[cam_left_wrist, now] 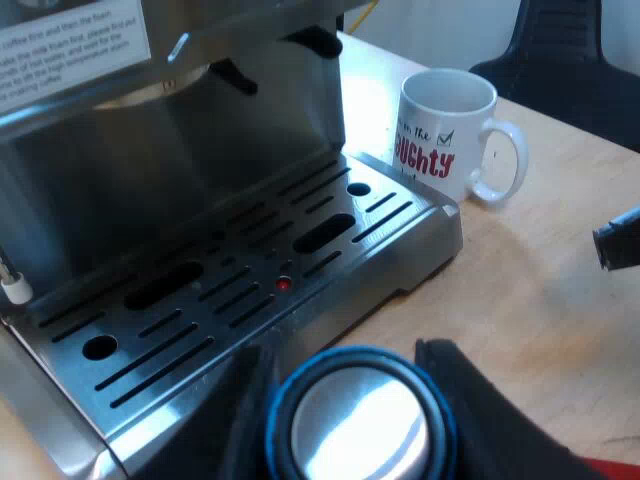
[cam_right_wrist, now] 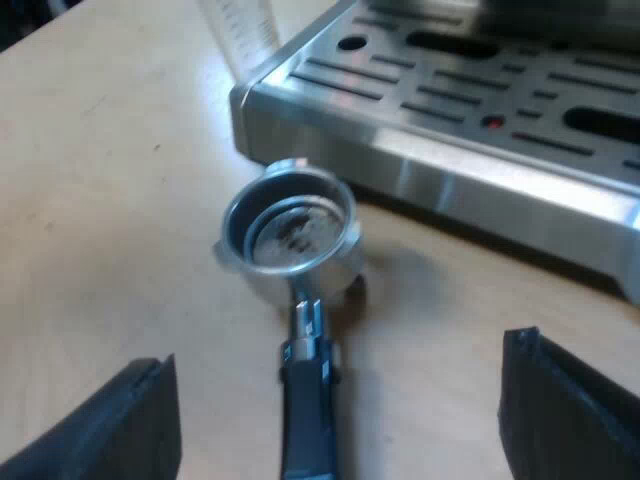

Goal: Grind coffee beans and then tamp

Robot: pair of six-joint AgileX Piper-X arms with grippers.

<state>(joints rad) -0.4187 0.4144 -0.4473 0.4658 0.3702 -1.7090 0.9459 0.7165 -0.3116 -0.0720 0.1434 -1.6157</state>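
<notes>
Right wrist view: the holder (cam_right_wrist: 290,235) lies on the desk (cam_right_wrist: 90,200) just beside the machine's tray (cam_right_wrist: 450,170), basket up, with what looks like only a little coffee inside. Its dark handle (cam_right_wrist: 308,410) points between the fingers of the right claw (cam_right_wrist: 335,370), which is spread wide and touches nothing. The left claw (cam_left_wrist: 345,375) pinches the blue tamper (cam_left_wrist: 350,425) at the tray's front. I judge tamping is being prepared: next, steady the handle and bring the tamper squarely over the basket.
</notes>
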